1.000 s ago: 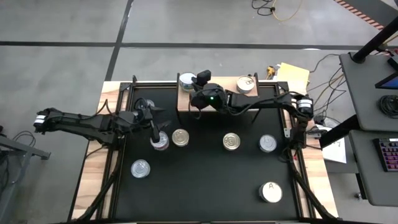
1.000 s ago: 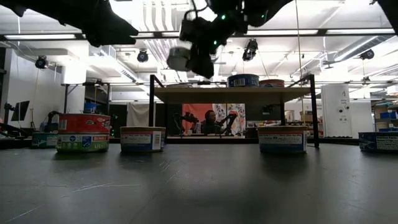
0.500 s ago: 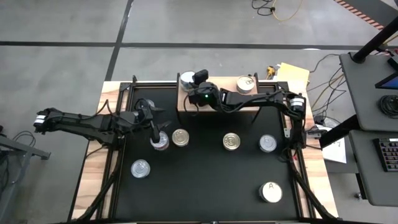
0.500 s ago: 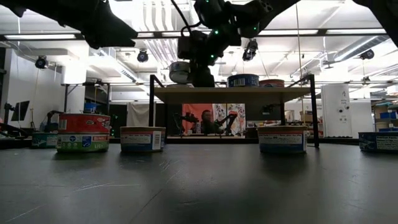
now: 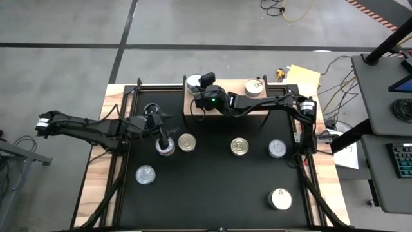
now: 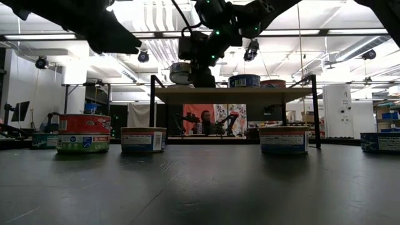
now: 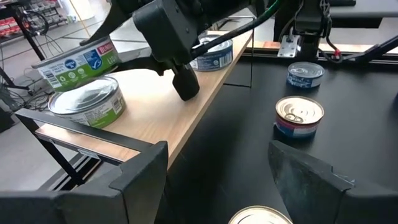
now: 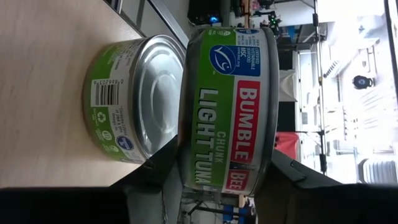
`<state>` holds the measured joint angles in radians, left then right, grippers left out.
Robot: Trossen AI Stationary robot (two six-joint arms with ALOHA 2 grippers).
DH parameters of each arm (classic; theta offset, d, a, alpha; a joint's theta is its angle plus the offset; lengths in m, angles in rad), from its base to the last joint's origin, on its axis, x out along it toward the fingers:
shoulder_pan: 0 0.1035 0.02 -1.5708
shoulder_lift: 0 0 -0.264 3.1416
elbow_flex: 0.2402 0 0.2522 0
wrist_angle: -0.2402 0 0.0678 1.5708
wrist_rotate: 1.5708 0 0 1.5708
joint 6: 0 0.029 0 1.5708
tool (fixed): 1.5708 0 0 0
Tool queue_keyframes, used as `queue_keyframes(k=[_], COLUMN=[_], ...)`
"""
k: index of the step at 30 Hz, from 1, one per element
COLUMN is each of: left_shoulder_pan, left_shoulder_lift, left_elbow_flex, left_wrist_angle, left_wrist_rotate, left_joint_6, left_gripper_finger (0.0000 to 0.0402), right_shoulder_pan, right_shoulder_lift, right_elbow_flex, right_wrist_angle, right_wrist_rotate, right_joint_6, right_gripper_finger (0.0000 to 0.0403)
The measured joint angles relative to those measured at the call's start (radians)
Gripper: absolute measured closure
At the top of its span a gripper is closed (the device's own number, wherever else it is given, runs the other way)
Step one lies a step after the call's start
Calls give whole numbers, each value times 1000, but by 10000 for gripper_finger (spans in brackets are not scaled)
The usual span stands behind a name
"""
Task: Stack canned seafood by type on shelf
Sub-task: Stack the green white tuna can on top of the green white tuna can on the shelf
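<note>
Since a second ago our right gripper (image 8: pixel 211 163) has carried its green-labelled round tuna tin (image 8: pixel 227 106), still clamped, over a matching tin (image 8: pixel 124 102) on the light wooden shelf (image 5: pixel 193 104), while our left gripper (image 5: pixel 168 137) hovers open above loose tins.

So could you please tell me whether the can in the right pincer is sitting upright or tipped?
Tipped: the Bumble Bee can leans over the green can.

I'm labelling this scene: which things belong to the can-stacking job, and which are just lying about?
Job: shelf; tuna tin in right gripper, over a shelved tin; loose tabletop tins, left gripper above them.
Lying about: yellow pad, floor cables, keyboard.
</note>
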<state>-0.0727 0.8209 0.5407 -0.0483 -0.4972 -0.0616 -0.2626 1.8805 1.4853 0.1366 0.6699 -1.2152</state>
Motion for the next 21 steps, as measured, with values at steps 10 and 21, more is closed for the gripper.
queue_keyframes(k=[10,21], left_shoulder_pan=[0,0], left_shoulder_lift=[4,4], left_elbow_flex=[0,0], left_wrist_angle=[2,3], left_wrist_rotate=[-2,-2], left_joint_6=[0,0], left_gripper_finger=[141,141], right_shoulder_pan=[0,0], right_shoulder_lift=[0,0], right_elbow_flex=[0,-1], right_wrist_angle=[1,4], right_wrist_rotate=[-20,-19], right_joint_6=[2,14], right_gripper_finger=[264,246])
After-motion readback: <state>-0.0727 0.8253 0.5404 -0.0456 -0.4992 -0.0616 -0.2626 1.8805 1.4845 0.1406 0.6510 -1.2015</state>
